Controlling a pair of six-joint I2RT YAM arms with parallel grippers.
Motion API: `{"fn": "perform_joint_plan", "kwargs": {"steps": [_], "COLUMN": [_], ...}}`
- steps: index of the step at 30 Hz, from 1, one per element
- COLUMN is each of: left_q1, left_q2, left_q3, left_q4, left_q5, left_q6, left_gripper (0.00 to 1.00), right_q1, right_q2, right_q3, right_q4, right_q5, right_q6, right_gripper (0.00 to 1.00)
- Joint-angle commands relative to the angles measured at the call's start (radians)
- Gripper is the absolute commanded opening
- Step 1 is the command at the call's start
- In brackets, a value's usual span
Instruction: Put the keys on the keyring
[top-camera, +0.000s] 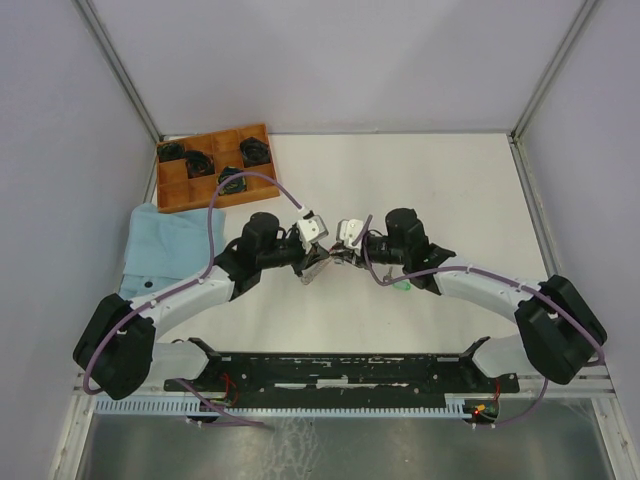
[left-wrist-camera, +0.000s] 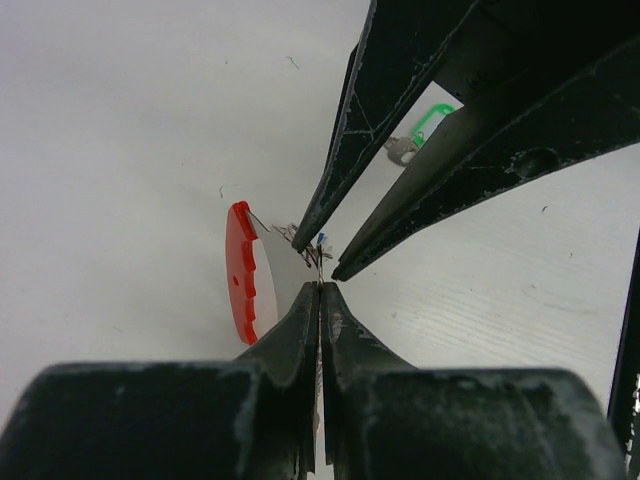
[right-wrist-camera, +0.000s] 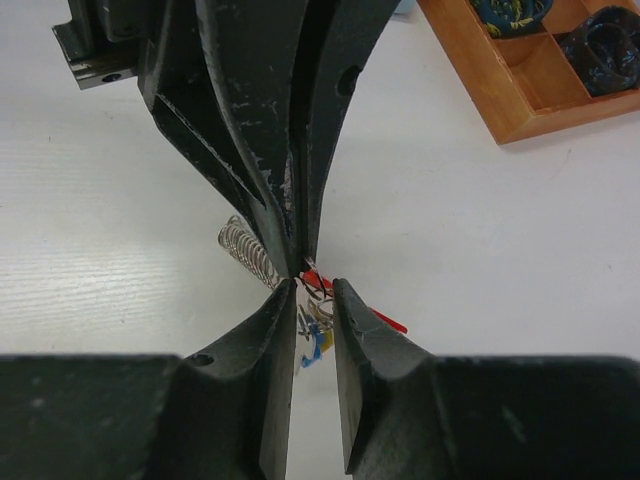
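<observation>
My left gripper is shut on the thin wire of the keyring, held a little above the table at its middle. From the ring hang a notched red tag and a coiled silver chain. My right gripper faces the left gripper tip to tip. Its jaws stand a narrow gap apart around a blue-headed key that hangs by the ring, with daylight on the key's right side. A green-headed key lies on the table beside the right arm.
A wooden tray with dark round coils in its compartments stands at the back left. A light blue cloth lies at the left edge, beside the left arm. Grey walls close in the table on three sides.
</observation>
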Motion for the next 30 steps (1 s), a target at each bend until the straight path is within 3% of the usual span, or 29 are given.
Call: {"fn": "perform_joint_plan", "kwargs": {"steps": [1, 13, 22, 30], "left_q1": [-0.004, -0.009, -0.01, -0.007], "left_q2": [-0.023, 0.004, 0.027, -0.03], "left_q3": [0.05, 0.089, 0.109, 0.073], "left_q4": [0.022, 0.044, 0.104, 0.183], "left_q5": [0.009, -0.022, -0.053, -0.138], "left_q6": [0.034, -0.134, -0.436, -0.665], "left_gripper": [0.03, 0.03, 0.03, 0.03], "right_q1": [0.009, 0.059, 0.165, 0.214], "right_q2": [0.017, -0.019, 0.008, 0.058], "right_q3": [0.043, 0.007, -0.101, -0.131], "right_q4": [0.057, 0.078, 0.315, 0.465], "right_q5": [-0.018, 0.121, 0.391, 0.452], "right_q6": [-0.019, -0.148, -0.289, -0.283], "right_gripper": [0.27, 0.04, 0.01, 0.01]}}
